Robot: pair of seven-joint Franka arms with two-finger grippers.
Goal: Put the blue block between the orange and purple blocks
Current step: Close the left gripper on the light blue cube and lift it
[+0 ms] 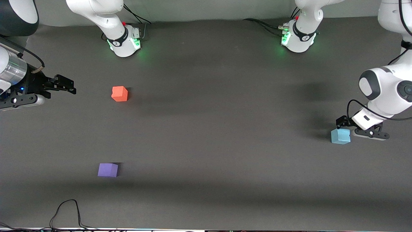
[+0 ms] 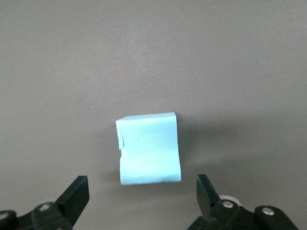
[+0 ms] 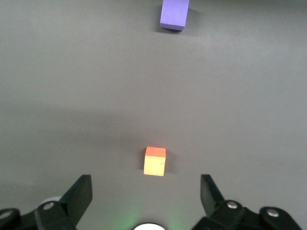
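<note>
The blue block (image 1: 340,136) lies on the dark table near the left arm's end. My left gripper (image 1: 356,128) is open and empty, low over the table right beside it. In the left wrist view the blue block (image 2: 149,149) lies just ahead of the open left gripper (image 2: 142,194), not between the fingers. The orange block (image 1: 119,93) and the purple block (image 1: 107,169) lie toward the right arm's end, the purple one nearer the front camera. My right gripper (image 1: 66,85) is open and empty, waiting high over the table. The right wrist view shows the gripper (image 3: 146,195), the orange block (image 3: 155,161) and the purple block (image 3: 174,14).
The two arm bases (image 1: 124,42) (image 1: 297,38) stand along the table's edge farthest from the front camera. A black cable (image 1: 67,209) loops at the edge nearest that camera. A wide gap of bare table (image 1: 112,132) separates the orange and purple blocks.
</note>
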